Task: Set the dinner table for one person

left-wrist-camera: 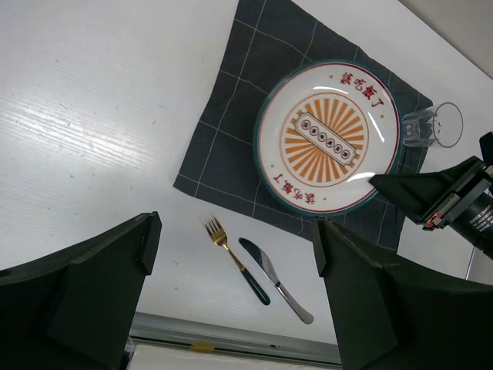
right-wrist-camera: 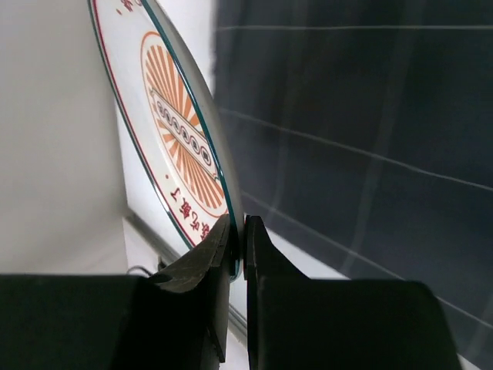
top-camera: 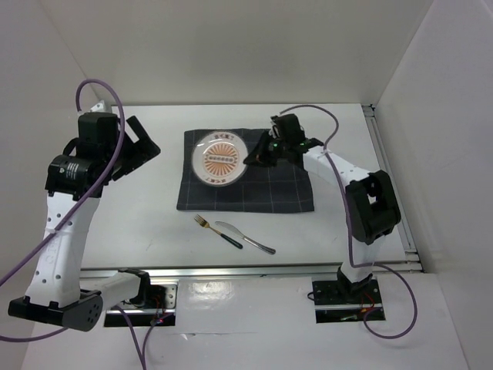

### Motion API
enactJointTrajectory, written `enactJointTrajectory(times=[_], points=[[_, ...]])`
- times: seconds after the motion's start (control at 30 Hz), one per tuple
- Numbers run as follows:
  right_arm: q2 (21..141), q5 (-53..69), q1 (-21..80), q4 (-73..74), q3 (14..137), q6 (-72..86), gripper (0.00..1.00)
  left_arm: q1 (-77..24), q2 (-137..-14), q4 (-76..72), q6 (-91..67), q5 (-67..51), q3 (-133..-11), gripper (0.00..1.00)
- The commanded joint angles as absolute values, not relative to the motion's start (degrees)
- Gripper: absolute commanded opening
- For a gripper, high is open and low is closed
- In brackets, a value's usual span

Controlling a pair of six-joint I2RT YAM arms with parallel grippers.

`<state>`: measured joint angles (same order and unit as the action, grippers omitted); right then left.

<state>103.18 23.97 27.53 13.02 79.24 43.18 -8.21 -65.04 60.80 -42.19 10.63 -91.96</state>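
Overhead: white dinner table (top-camera: 139,223), white walls (top-camera: 231,46); grey cloth (top-camera: 285,193) centred. Left fingers (left-wrist-camera: 85,293) apart, right fingers (right-wrist-camera: 196,308) clamped on plate (top-camera: 219,158).

1 plate (left-wrist-camera: 327,137), 1 fork (left-wrist-camera: 239,260), 1 knife (left-wrist-camera: 274,279), 1 cloth (left-wrist-camera: 231,131), prob. 1 glass (left-wrist-camera: 433,126), half hidden

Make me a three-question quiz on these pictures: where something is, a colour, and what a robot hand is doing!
1. Where is the fork? A in a cup; B on the white table, beside the knife; C on a chair.
2. What colour is the cloth? A dark grey; B red; C yellow.
3. What is the right gripper doing? A hanging open; B pinching the plate rim; C holding a spoon.
Answers: 1 B, it lies on bare table. 2 A, grey with thin light lines. 3 B, its fingers clamp the rim.
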Motion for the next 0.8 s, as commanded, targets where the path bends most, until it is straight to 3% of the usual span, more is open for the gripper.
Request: enactJointTrajectory(times=[0.0, 0.27, 0.77], points=[[99.15, 26.62, 22.52, 10.55, 73.85, 46.58, 0.0, -8.53, -65.74, 57.74, -41.75, 9.76, -91.32, 0.99], [102.21, 30.23, 14.95, 9.23, 70.84, 44.38, 0.0, -8.53, -68.55, 57.13, -42.28, 8.71, -89.38, 0.99], [108.8, 31.37, 12.49, 2.55, 68.47, 46.58, 0.0, -8.53, -70.75, 56.43, -41.75, 8.17, -89.91, 0.98]])
